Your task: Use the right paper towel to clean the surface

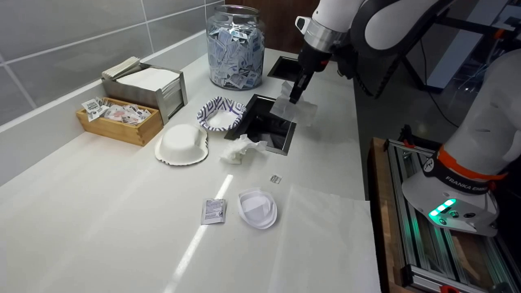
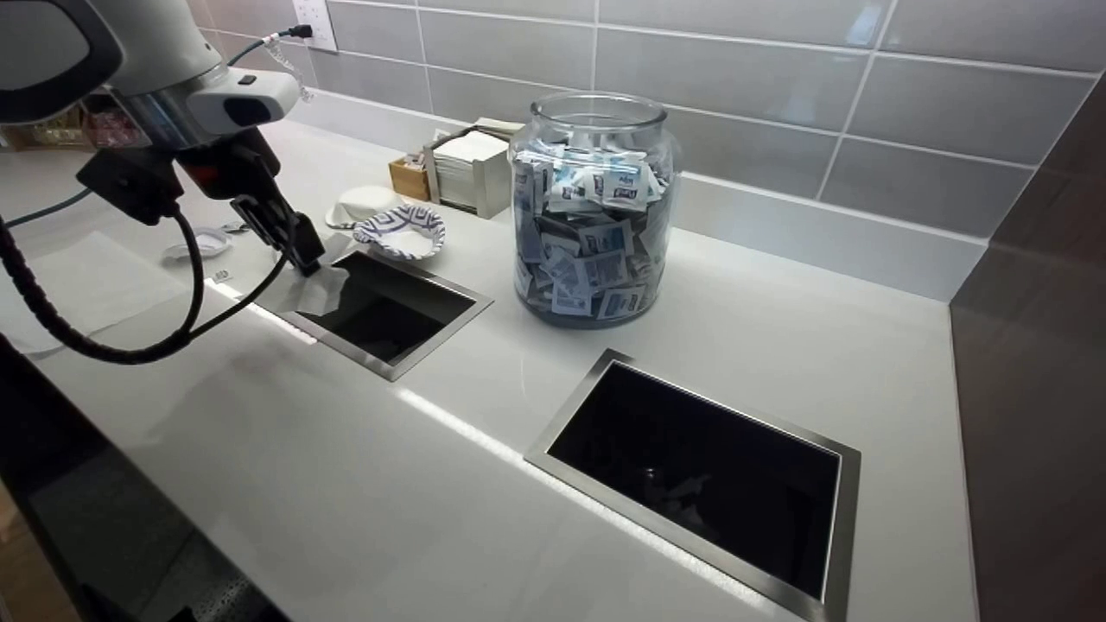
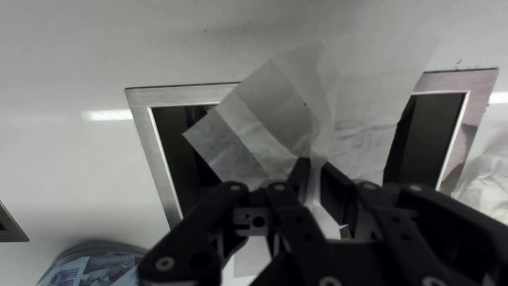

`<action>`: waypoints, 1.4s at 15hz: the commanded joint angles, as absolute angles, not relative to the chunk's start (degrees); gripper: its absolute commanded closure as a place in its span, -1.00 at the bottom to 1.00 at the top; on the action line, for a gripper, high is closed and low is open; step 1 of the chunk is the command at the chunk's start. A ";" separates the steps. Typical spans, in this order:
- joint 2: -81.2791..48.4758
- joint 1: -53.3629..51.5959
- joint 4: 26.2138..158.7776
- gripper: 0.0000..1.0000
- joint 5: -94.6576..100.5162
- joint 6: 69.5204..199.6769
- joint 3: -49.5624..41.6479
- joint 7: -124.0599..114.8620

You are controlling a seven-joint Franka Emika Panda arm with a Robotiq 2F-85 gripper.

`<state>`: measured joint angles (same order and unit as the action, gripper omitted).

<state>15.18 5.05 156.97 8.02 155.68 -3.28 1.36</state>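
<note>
"How does the paper towel (image 1: 304, 113) sit?"

"In an exterior view, we see it hanging from the end effector (image 1: 294, 100), thin and rumpled, flaps splayed both ways, so we can't fix one long axis. The glossy white surface (image 1: 331, 158) lies below."

"In an exterior view, we have the rounded glass jar (image 2: 594, 226) and a metal-rimmed opening (image 2: 437, 336)."

"There a flap points down, just under the tips, over the opening's edge."

"The wrist view?"

"We find the end effector clamped on the paper towel, which fans out beyond the tips, semi-sheer, with straight folds and a squared corner pointing left over the opening. Whether it touches the rim, we can't tell."
</note>
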 commanded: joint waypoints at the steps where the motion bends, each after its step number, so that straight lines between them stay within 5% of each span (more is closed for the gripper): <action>1: 14.62 4.56 156.28 0.95 6.02 158.03 -3.95 2.59; 8: 9.92 2.85 151.75 0.95 2.14 161.07 -4.43 5.49; 9: 9.23 2.57 151.16 0.30 1.63 161.01 -4.38 6.08; 11: 8.01 2.41 150.20 0.15 1.22 161.02 -4.17 6.57; 16: 5.97 2.46 148.59 -0.59 1.40 160.74 -3.86 7.05; 21: 5.90 2.61 148.46 -0.99 1.86 160.59 -3.62 6.86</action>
